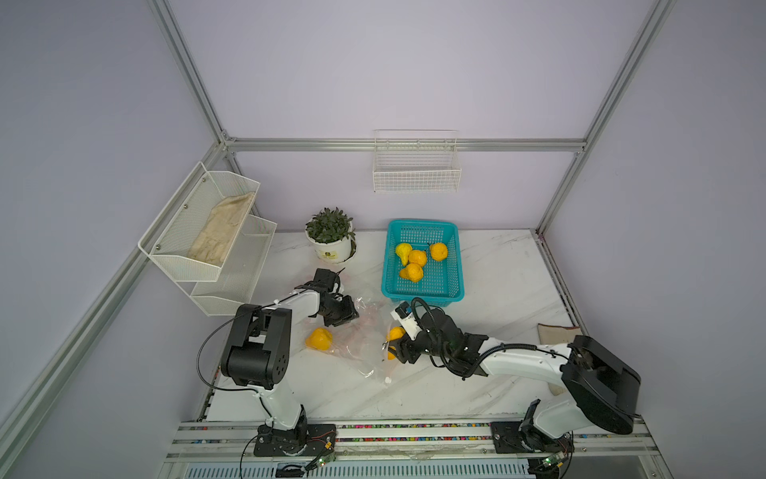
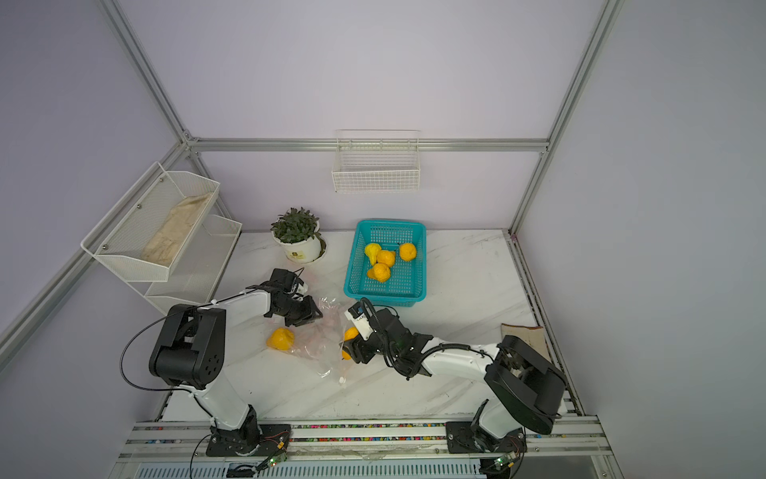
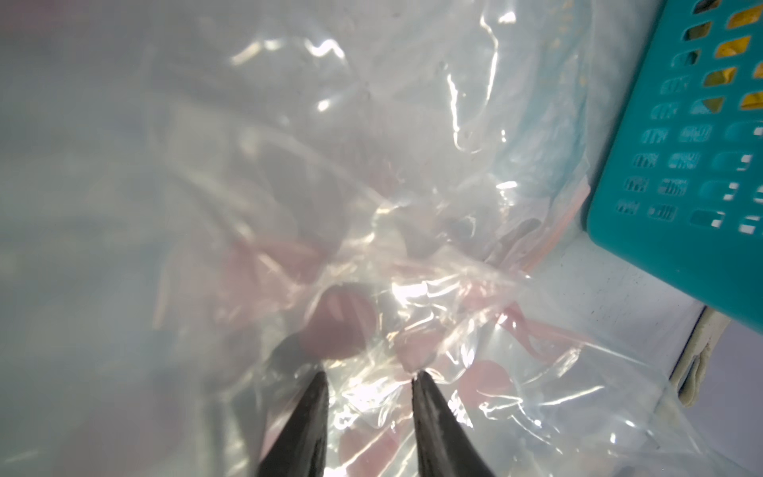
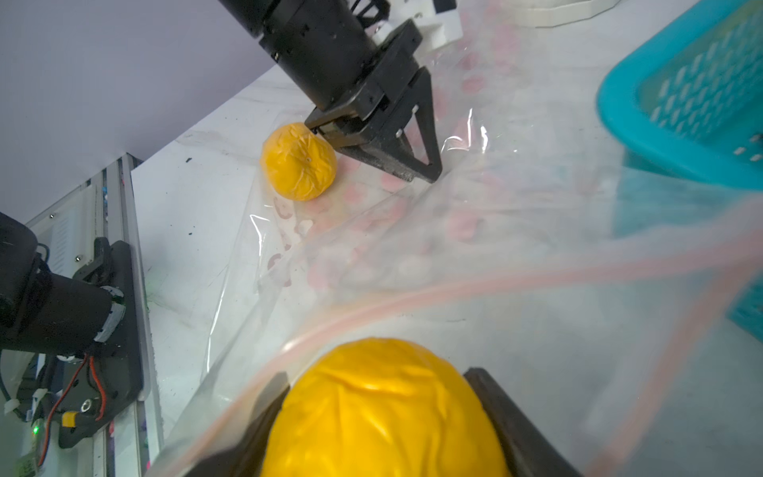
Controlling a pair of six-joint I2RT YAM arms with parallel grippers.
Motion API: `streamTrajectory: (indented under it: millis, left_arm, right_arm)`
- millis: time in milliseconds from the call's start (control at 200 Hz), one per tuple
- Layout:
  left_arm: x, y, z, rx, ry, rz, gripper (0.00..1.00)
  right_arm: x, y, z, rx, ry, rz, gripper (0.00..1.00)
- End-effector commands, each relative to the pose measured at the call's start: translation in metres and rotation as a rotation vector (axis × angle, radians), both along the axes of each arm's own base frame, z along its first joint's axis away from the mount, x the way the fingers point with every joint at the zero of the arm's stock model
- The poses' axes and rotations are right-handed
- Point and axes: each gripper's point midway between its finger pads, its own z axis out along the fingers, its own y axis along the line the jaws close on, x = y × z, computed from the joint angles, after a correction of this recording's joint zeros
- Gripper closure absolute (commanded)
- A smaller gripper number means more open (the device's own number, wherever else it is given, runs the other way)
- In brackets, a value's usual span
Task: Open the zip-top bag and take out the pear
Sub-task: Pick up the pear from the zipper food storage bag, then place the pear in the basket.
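Top views: we see the right gripper [image 1: 391, 345] clamped on the pear [image 1: 396, 333] near the middle of the desk [image 1: 497, 282]. That's just in front of the front left corner of the teal basket [image 1: 422, 297], at the right end of the zip-top bag [image 1: 364, 336]. The fingers hide most of the pear, so we can't call its long axis here. The left gripper [image 1: 352, 312] is over the bag's far left part. A second yellow fruit [image 1: 319, 338] lies at the bag's left end.

Left wrist: fingers apart, crumpled film between and ahead of the tips. We can't tell if it's pinched.

Right wrist: both fingers touch the pear. It sits at the bag's open mouth, pink zip strip [image 4: 516, 281] arching over it. The broad round end faces into the bag and the neck end is hidden wrist-side, so we read the long axis as running along the fingers.
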Motion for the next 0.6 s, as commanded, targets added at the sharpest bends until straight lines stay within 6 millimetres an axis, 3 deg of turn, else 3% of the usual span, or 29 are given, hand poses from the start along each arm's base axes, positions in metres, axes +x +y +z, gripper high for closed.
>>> streamTrajectory:
  millis: [0, 150, 270, 385, 595]
  left_arm:
    - [-0.055, 0.038, -0.056, 0.189, 0.236, 0.056, 0.64]
    - [-0.052, 0.039, -0.052, 0.197, 0.228, 0.055, 0.63]
    - [-0.043, 0.036, -0.039, 0.179, 0.191, 0.056, 0.62]
    - [-0.031, 0.030, -0.017, 0.144, 0.136, 0.063, 0.60]
    - [-0.012, 0.022, 0.024, 0.096, 0.049, 0.067, 0.57]
  right_arm:
    - [0.004, -0.026, 0.005, -0.015, 0.032, -0.044, 0.76]
    - [0.032, -0.060, 0.044, 0.017, -0.022, -0.155, 0.76]
    - [0.071, -0.089, 0.066, 0.023, -0.041, -0.285, 0.76]
    - [0.110, -0.101, 0.077, 0.023, -0.030, -0.352, 0.76]
    - [0.187, -0.110, 0.045, -0.038, 0.072, -0.442, 0.76]
